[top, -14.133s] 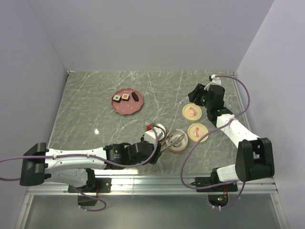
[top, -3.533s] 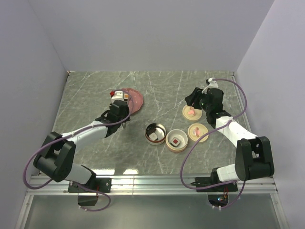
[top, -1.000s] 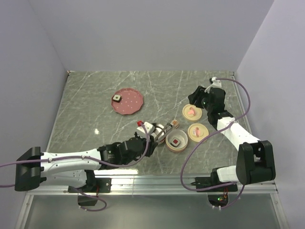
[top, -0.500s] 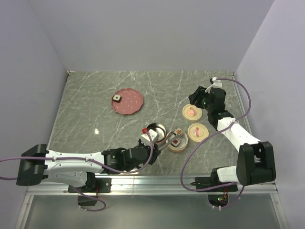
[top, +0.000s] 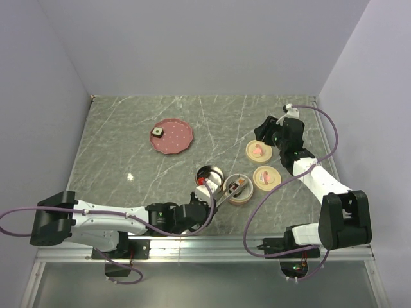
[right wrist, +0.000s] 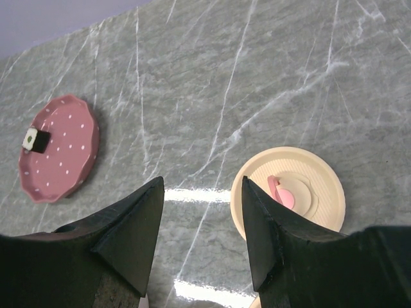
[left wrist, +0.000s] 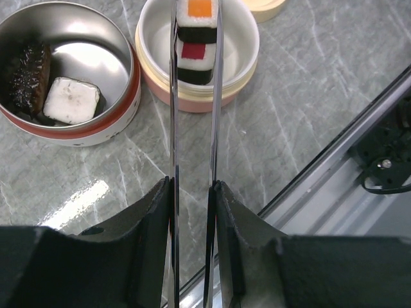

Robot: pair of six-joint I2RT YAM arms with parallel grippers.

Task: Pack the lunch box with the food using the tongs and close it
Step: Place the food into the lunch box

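Note:
My left gripper [left wrist: 192, 183] is shut on the silver tongs [left wrist: 174, 115], squeezing both arms together. The tong tips pinch an orange-topped food block [left wrist: 198, 13] over the cream tub [left wrist: 244, 64] of the lunch box. Just below it a red-topped block [left wrist: 194, 54] lies in the tub. The steel tin [left wrist: 131, 77] beside it holds a white block [left wrist: 69, 99] and a dark piece [left wrist: 29, 74]. From above, the tongs [top: 226, 191] reach from my left gripper [top: 205, 195] to the tub [top: 236, 200]. One block [top: 157, 132] sits on the pink plate [top: 176, 141]. My right gripper [right wrist: 202, 186] is open and holds nothing.
Two cream lids with pink knobs [top: 258, 150] [top: 266, 177] lie right of the tub. My right gripper [top: 268, 131] hovers beside the far lid [right wrist: 321, 192]. The pink plate [right wrist: 61, 151] and its block [right wrist: 36, 139] show at the left of the right wrist view. The table's metal edge [left wrist: 334, 154] runs close to the tub.
My left arm has barely moved, keeping the tongs and the orange-topped block over the cream tub. The right arm has not moved.

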